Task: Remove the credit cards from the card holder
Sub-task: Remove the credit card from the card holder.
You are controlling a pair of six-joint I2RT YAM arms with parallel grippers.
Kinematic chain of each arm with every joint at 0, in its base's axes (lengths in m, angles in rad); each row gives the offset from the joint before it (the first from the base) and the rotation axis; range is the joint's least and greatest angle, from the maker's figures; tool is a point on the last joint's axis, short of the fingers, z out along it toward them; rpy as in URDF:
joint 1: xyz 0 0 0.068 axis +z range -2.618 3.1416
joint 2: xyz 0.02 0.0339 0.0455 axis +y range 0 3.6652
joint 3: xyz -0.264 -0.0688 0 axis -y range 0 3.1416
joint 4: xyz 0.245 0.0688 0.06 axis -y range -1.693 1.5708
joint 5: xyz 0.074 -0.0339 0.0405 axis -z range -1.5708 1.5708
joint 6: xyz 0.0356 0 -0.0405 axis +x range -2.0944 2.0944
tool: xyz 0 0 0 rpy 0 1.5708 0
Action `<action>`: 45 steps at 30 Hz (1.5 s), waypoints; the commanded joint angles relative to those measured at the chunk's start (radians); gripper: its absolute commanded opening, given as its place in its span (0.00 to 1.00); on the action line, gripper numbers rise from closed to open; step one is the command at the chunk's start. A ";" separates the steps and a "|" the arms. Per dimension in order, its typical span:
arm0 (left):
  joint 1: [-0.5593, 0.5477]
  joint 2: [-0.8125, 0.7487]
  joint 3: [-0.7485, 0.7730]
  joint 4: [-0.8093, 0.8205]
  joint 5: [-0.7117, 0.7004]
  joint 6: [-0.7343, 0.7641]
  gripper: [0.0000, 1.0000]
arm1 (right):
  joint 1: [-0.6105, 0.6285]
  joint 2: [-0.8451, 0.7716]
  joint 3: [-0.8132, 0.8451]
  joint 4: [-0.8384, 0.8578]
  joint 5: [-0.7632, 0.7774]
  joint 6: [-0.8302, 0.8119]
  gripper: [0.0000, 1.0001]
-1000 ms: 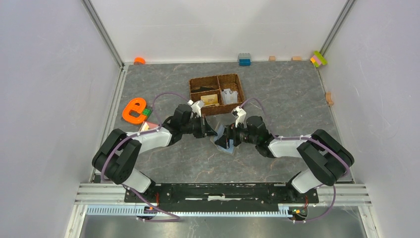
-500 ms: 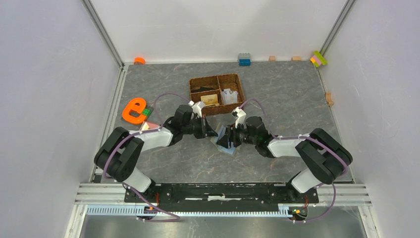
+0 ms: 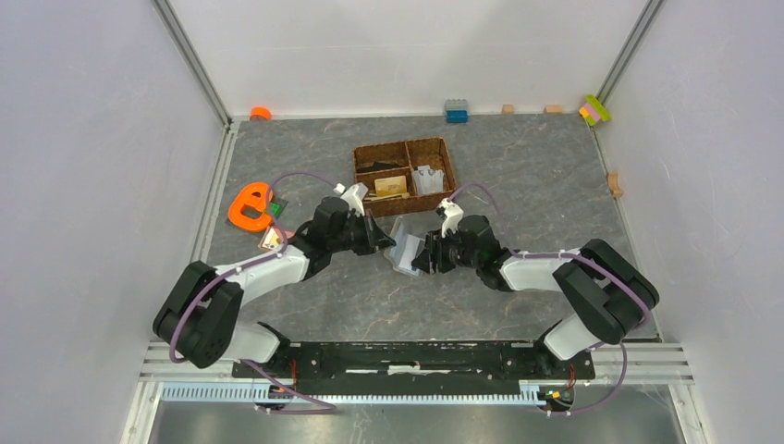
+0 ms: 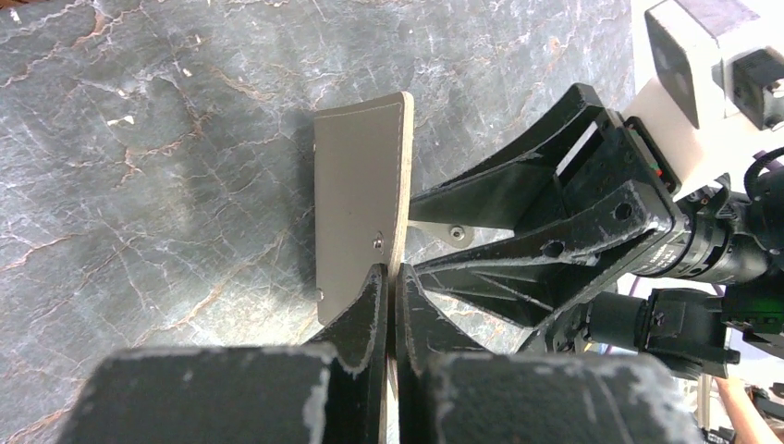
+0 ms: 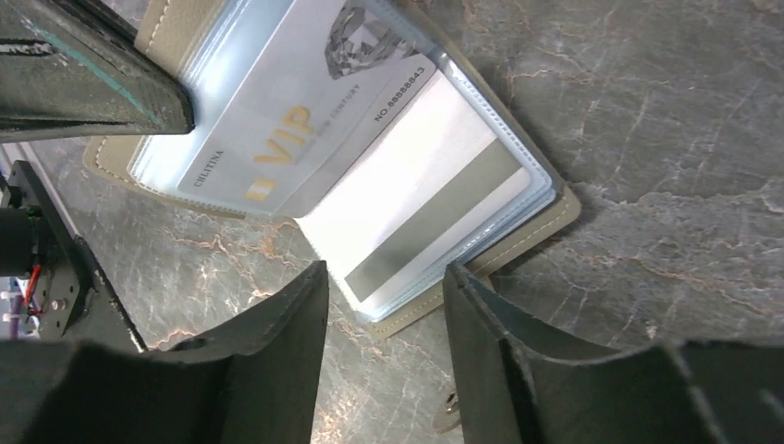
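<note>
Grey stone-look tabletop (image 3: 536,185) sits inside plain white walls (image 3: 92,139), with little blocks (image 3: 456,111) along the far edge. A brown basket (image 3: 405,174) is near the middle, and an orange toy (image 3: 250,205) lies on the left. Just in front of the basket, between the two arms, the card holder (image 3: 404,246) is open. The left jaws are pinched tight on one cover. The right jaws are partly open at the other cover's edge. A VIP card (image 5: 296,120) and a white card (image 5: 434,213) with a grey stripe sit in its clear pockets.

Top view overhead, down-facing; wrist views close, sharing card holder (image 4: 356,203).
</note>
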 commanded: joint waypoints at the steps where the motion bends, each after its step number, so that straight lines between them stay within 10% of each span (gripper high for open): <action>1: -0.001 0.023 0.017 0.002 0.023 0.025 0.02 | -0.009 0.021 0.033 0.037 -0.029 -0.008 0.47; 11: -0.001 0.043 0.035 -0.040 -0.008 0.042 0.05 | -0.024 0.031 0.028 0.075 -0.074 -0.003 0.41; 20: 0.000 0.069 0.063 -0.114 -0.053 0.066 0.48 | -0.024 0.072 0.040 0.103 -0.124 0.009 0.40; 29: 0.000 0.184 0.131 -0.181 -0.050 0.101 0.52 | -0.024 0.068 0.038 0.100 -0.119 0.005 0.41; 41: 0.001 0.166 0.120 -0.146 -0.015 0.093 0.04 | -0.025 -0.059 0.028 -0.030 0.067 -0.060 0.49; 45: 0.002 0.120 0.070 -0.036 0.056 0.046 0.02 | -0.027 -0.162 -0.022 -0.005 0.116 -0.069 0.49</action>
